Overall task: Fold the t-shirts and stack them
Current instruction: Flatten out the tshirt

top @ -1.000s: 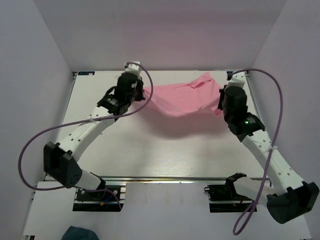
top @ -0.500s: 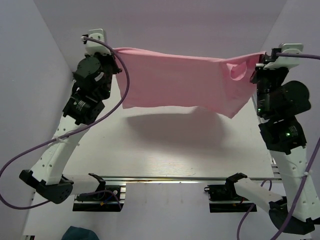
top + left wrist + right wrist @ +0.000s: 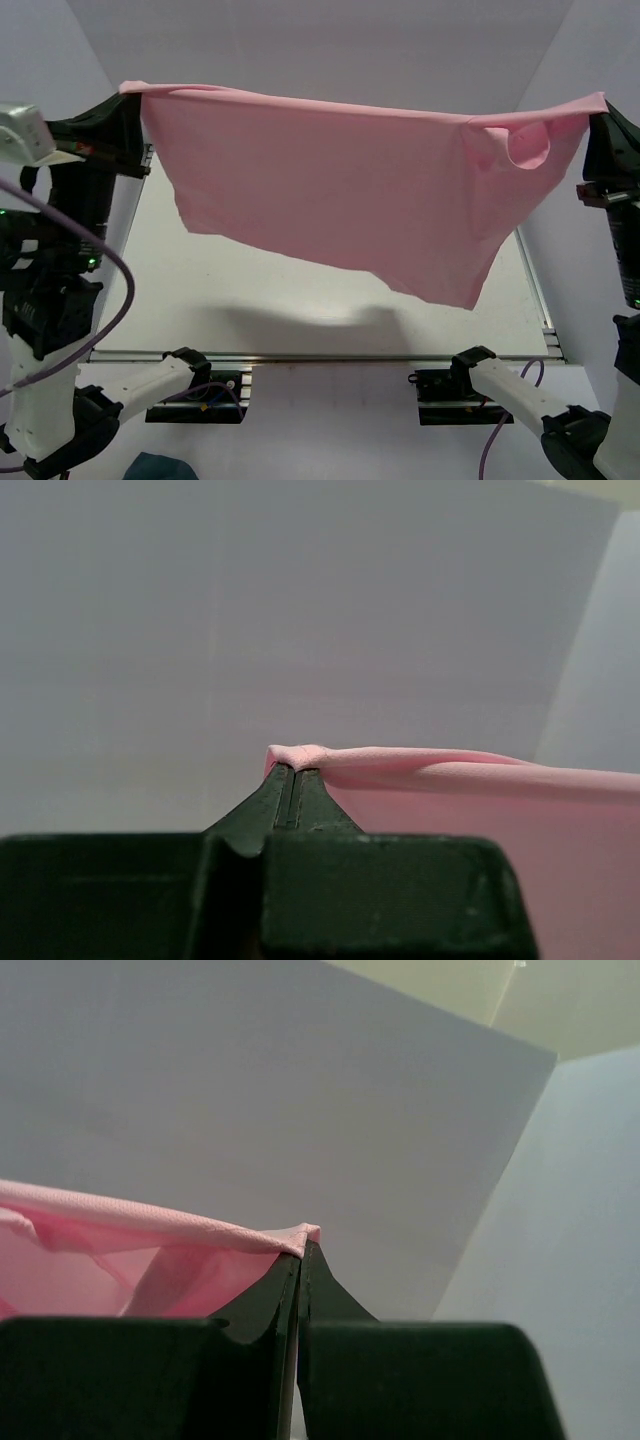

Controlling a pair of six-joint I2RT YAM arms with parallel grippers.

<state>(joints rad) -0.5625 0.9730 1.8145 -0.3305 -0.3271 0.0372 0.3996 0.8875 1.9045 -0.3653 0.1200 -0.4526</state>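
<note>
The pink t-shirt now hangs stretched wide in the air, high above the counter; a second ago it sagged, bunched, low near the far edge. The left gripper and right gripper each pinch a top corner. It looks ready to be laid flat for folding. The counter is white, boxed in by pale walls.

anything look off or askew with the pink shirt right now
The t-shirt hangs lopsided: stretched in the air between the left hand and right hand, its lower edge slants down to a point on the right, and a sleeve is bunched near the right hand.
</note>
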